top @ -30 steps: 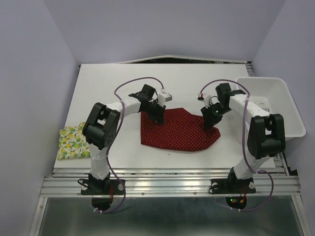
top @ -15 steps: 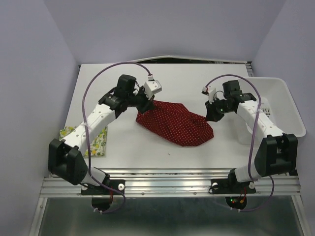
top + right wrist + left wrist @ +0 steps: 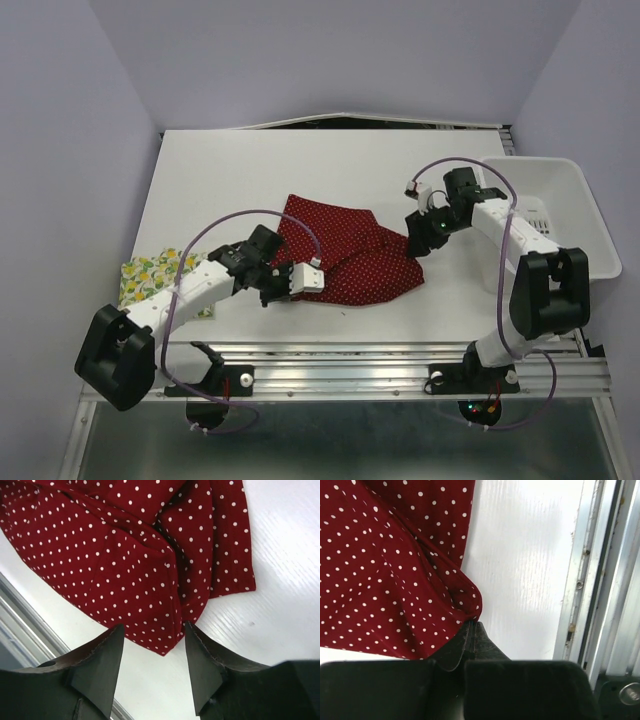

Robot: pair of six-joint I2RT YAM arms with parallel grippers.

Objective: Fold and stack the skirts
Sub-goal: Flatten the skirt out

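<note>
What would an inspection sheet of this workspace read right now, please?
Surface: white table, no spills seen.
Job's things: dark red polka-dot fabric skirt rumpled at centre; pale lemon-print fabric skirt flat at left edge.
Clutter: white plastic bin at right edge.
Grippers: left gripper shut on red skirt's edge; right gripper open over its edge.
Cables: purple cable loops above each arm.
Surroundings: lavender walls; metal rail at near edge.

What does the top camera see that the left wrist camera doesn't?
Only the top view shows the lemon skirt, the bin and the right gripper. Only the left wrist view shows, up close, the left gripper closed and pinching the edge of the red skirt. Both show the red skirt and the table.
</note>
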